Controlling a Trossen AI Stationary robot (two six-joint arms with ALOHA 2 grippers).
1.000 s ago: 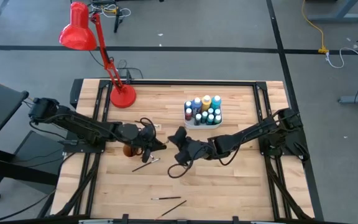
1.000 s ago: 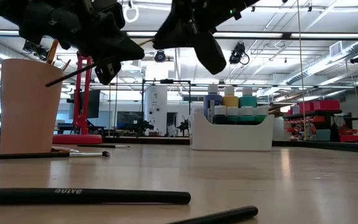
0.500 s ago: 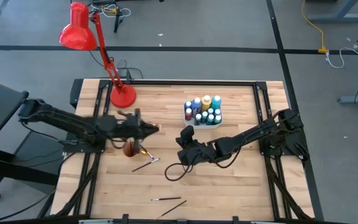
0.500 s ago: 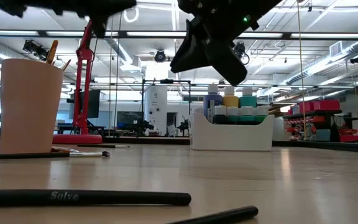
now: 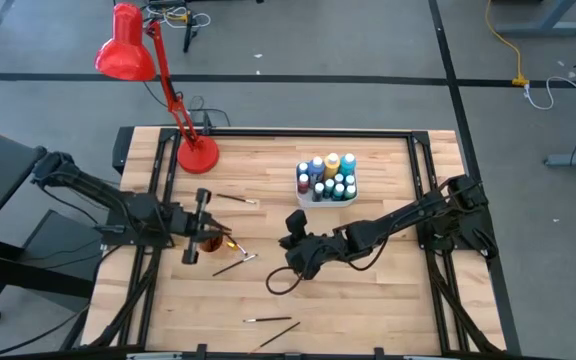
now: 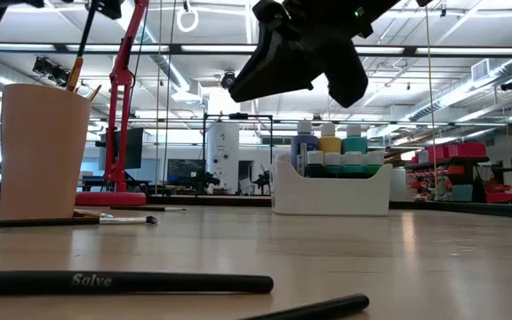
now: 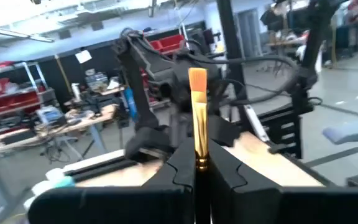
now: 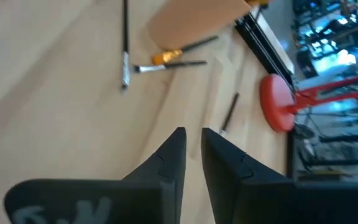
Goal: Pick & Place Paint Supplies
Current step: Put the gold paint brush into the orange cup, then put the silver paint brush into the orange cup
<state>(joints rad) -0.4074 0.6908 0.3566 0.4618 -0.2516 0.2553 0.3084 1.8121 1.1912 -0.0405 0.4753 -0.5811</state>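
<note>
My left gripper (image 5: 208, 228) hangs over the table's left half, above the orange cup (image 5: 209, 243), shut on a thin paintbrush (image 7: 197, 118) with orange bristles. In the low view the brush's dark handle (image 6: 85, 36) slants down toward the cup (image 6: 43, 151), which holds other brushes. My right gripper (image 5: 290, 228) hovers near the table's middle, pointing down and toward the cup. Its fingers (image 8: 176, 152) stand a little apart with nothing between them. Paint bottles stand in the white tray (image 5: 326, 180). Loose brushes (image 5: 236, 262) lie flat on the wood. My left gripper pinches the paintbrush between its two fingers at the ferrule, just below the bristles (image 7: 197, 163). The fingers come in about level from the table's left and lie across the brush. The brush stands nearly upright, bristles up, its handle hanging below the fingers, clear of the table.
A red desk lamp's base (image 5: 198, 155) stands at the far left. More brushes lie near the front edge (image 5: 268, 320) and beyond the cup (image 5: 236, 200). A dark cable loop (image 5: 283, 280) hangs under the right arm. The tray's white wall (image 6: 332, 191) holds several bottles.
My left gripper has drawn back from the right gripper toward the table's left edge, risen and rolled. The brush in it has turned from slanting nearly level to nearly upright above the cup. My right gripper has rolled and tipped further down, staying about where it was.
</note>
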